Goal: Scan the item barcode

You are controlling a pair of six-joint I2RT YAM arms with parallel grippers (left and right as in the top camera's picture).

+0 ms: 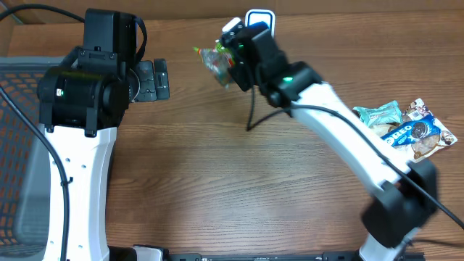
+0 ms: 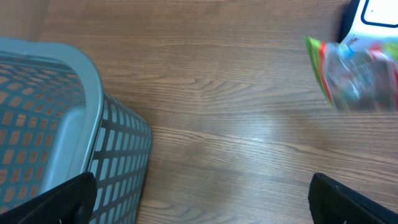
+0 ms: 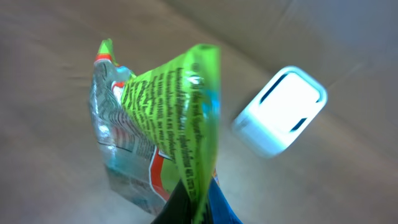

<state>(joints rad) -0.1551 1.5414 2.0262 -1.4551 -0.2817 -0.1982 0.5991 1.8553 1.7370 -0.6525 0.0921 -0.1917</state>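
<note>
Crinkled clear-and-green bag hangs aloft beside the white scanner.

- Grey mesh basket stands at the left edge of the table
- Brown wooden table
- Blue Oreo packet lies against a teal packet, far right

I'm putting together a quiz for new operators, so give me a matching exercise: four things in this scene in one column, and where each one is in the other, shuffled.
Things:
1. green-and-clear bag
2. white scanner
3. grey basket
4. Oreo packet

Places:
A. lying near the right edge of the table
B. at the far left
C. pinched in the right gripper
D. at the table's far edge, beyond the bag

Pairs: 1-C, 2-D, 3-B, 4-A
</note>
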